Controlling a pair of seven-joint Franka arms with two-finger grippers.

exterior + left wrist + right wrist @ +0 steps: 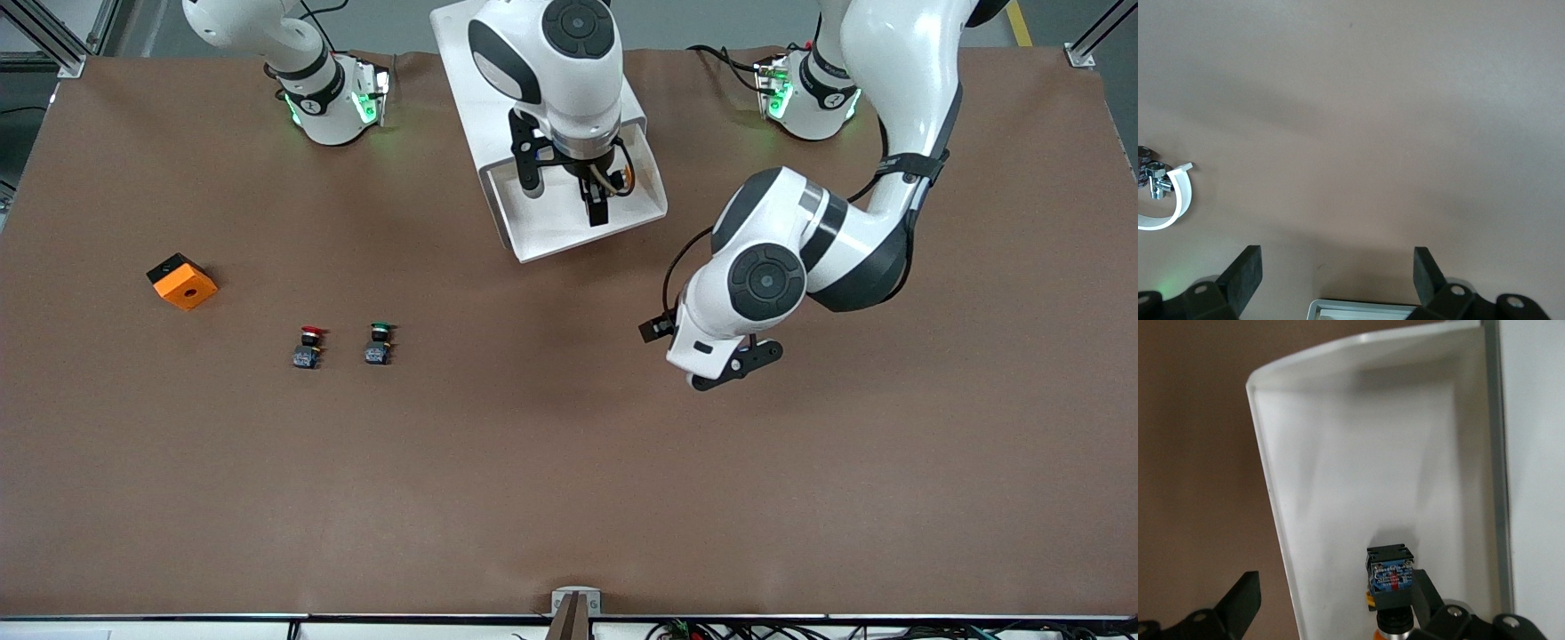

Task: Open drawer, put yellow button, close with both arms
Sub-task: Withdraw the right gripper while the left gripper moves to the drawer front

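Right gripper (569, 191) hangs over the open white drawer (533, 236), jaws spread wide; the yellow button (1390, 577) lies inside the tray, against one finger and about midway between the cabinet-side edge and the front lip, the front lip curving up clear of it. Left gripper (711, 356) waits above bare brown table (551, 462) near the drawer, jaws wide, holding nothing. Red-capped button (308, 346), green-capped button (380, 342) and orange block (182, 281) sit well apart toward the right arm's end
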